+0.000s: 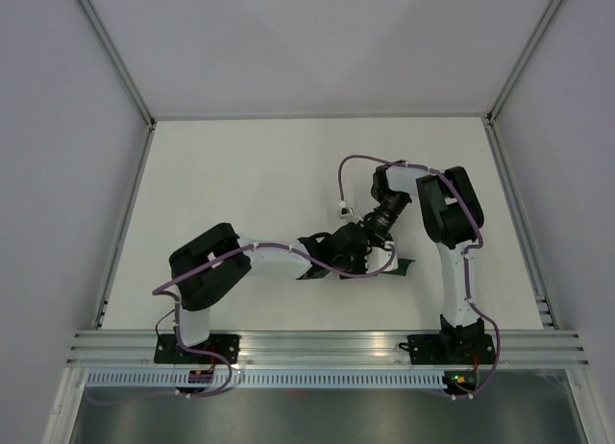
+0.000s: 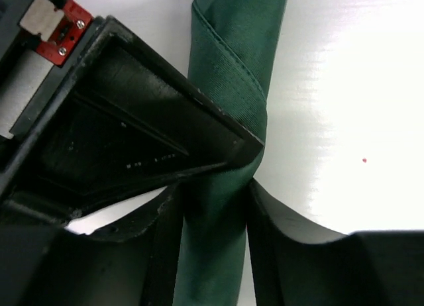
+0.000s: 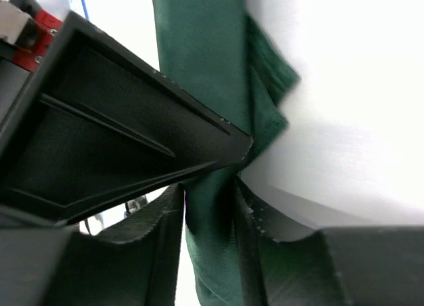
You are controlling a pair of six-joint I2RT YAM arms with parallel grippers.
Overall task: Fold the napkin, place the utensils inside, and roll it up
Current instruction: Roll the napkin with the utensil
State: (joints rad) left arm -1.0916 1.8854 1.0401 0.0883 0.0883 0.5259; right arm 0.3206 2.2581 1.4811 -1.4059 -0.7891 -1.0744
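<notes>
Rolled napkin (image 1: 405, 266) runs left-to-right on the near desk (image 1: 240, 175), well apart from its edges; my left hand (image 2: 213, 206) and right hand (image 3: 211, 197) both pinch it.

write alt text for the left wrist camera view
A dark green napkin, gathered into a narrow strip, runs from top to bottom and is pinched between the left tool's two black fingers at the bottom. A large black wedge-shaped part reaches in from the upper left, its tip against the cloth, over a white table.

Bright, even light; blown-out glare on the white table (image 2: 344, 87); napkin (image 3: 205, 74) edge blurred in right wrist view.
</notes>
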